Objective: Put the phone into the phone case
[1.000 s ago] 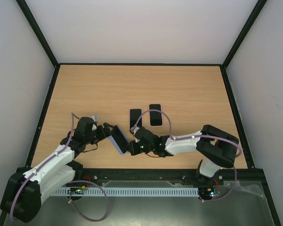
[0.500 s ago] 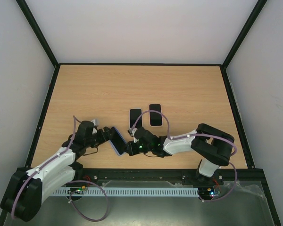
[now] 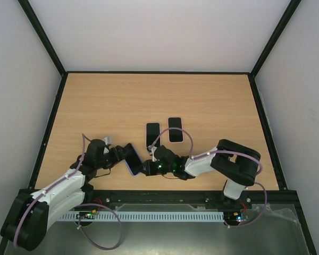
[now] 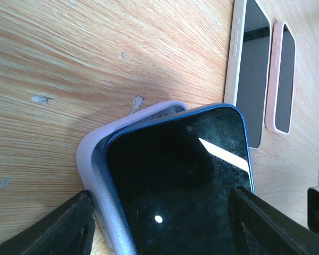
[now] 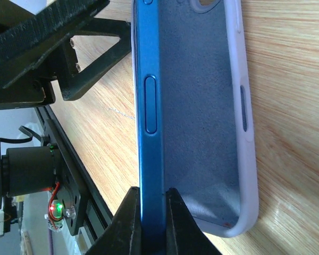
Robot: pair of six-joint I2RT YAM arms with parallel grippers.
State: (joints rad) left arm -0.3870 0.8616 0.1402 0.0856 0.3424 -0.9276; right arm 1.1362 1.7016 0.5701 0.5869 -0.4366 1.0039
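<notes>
A blue phone (image 4: 186,175) with a dark screen lies partly inside a lavender phone case (image 4: 93,159); its top end sits in the case, and one long side stands raised out of it. My left gripper (image 4: 159,223) is part open across the case, one finger on each long side. My right gripper (image 5: 153,212) is shut on the phone's raised blue edge (image 5: 150,106), with the case's grey inside (image 5: 202,106) beside it. In the top view both grippers meet at the phone (image 3: 131,159), near the table's front edge, left gripper (image 3: 118,155) on its left, right gripper (image 3: 143,168) on its right.
Two other cased phones lie flat side by side just beyond: a beige-cased one (image 3: 152,133) and a pink-cased one (image 3: 175,129), also in the left wrist view (image 4: 250,69) (image 4: 284,79). The black front rail (image 3: 165,197) runs close in front of the grippers.
Both grippers and the phone with its case have shifted only a little. The right arm has reached further left. The right grip has held.
</notes>
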